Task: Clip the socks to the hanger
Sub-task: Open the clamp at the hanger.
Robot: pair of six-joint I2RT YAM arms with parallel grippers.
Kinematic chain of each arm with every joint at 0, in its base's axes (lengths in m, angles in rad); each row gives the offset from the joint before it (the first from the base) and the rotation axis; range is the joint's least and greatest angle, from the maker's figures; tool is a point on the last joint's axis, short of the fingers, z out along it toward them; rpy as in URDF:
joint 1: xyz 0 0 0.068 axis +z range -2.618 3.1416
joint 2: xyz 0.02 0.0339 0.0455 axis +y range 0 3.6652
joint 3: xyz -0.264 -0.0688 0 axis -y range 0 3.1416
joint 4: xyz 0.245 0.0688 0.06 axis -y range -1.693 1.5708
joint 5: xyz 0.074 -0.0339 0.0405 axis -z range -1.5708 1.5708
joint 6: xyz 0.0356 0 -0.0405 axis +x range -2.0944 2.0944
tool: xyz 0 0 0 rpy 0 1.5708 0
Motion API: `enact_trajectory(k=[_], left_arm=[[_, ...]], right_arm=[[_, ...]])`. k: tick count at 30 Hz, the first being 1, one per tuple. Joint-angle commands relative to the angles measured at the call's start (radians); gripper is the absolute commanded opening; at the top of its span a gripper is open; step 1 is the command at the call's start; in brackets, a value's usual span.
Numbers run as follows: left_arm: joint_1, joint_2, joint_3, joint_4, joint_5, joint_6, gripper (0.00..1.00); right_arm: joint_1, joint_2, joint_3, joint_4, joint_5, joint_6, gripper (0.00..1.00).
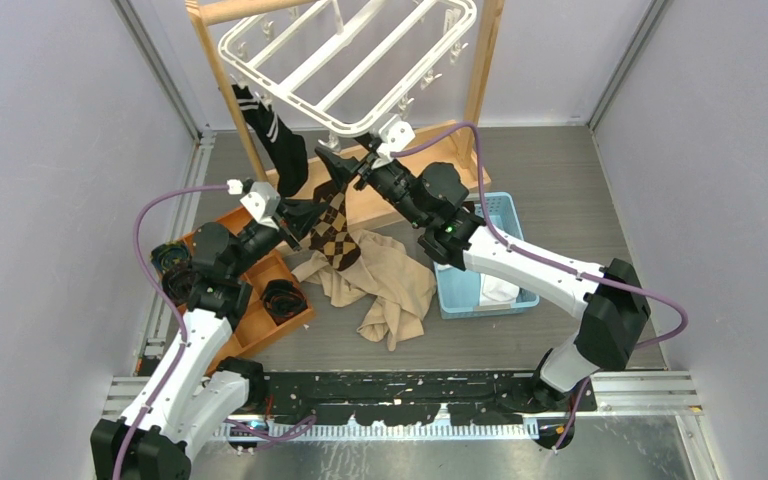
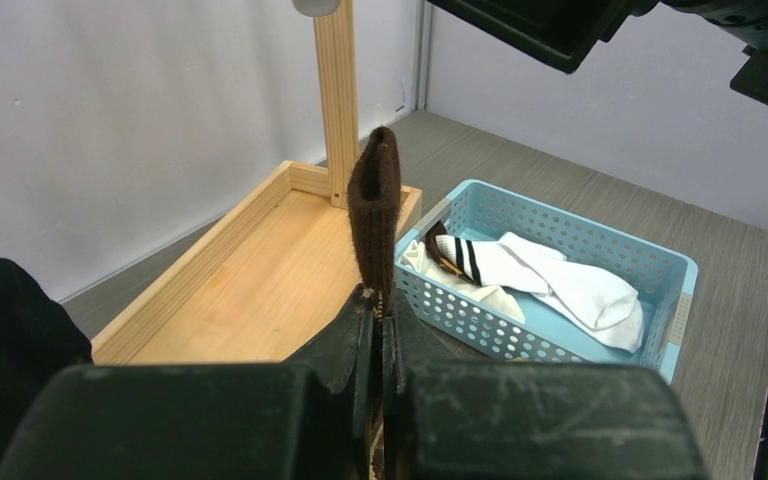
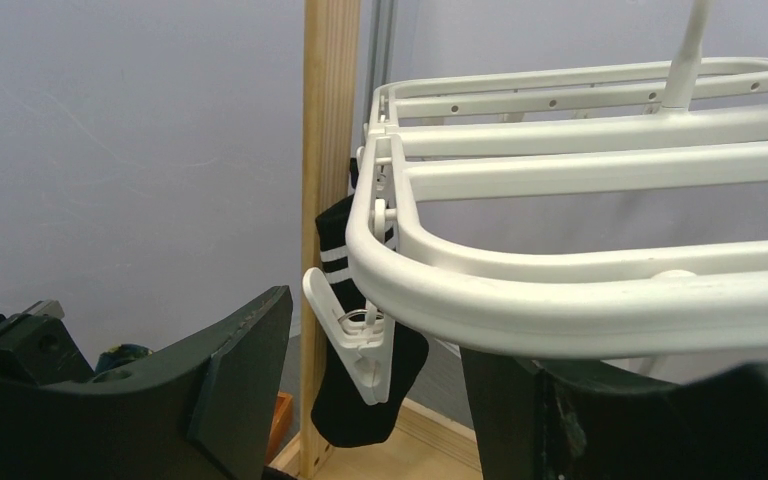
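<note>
left claw (image 2: 380, 315) clenched on brown sock (image 2: 373, 205), cuff upright | right claw (image 3: 372, 385) released, straddling clip (image 3: 345, 325) on hanger (image 3: 560, 300) | sock lower left of clip in top view

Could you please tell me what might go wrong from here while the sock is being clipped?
1. The right gripper, jaws open, appears to flank a small white plastic clip under the rim of the white plastic hanger frame; an off-centre squeeze might swing the frame rather than open the clip.
2. The left gripper pinches the brown argyle sock low, so its unsupported cuff could fold away from the clip.
</note>
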Motion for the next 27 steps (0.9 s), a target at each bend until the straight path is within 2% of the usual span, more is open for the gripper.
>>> enact_trajectory(k=[1, 10, 16, 27], left_arm=[[-0.003, -0.023, 0.001, 0.014, 0.000, 0.025, 0.00], [-0.003, -0.033, -0.003, 0.000, -0.004, 0.036, 0.00], [-0.003, -0.033, -0.002, -0.002, -0.003, 0.038, 0.00], [-0.003, -0.027, 0.002, -0.005, -0.001, 0.041, 0.00]], right_arm=[[0.006, 0.014, 0.013, 0.090, 0.026, 0.009, 0.67], [0.007, 0.046, 0.018, 0.150, 0.030, 0.015, 0.67], [0.007, 0.054, 0.026, 0.166, 0.034, 0.020, 0.62], [0.007, 0.062, 0.034, 0.186, 0.039, 0.035, 0.61]])
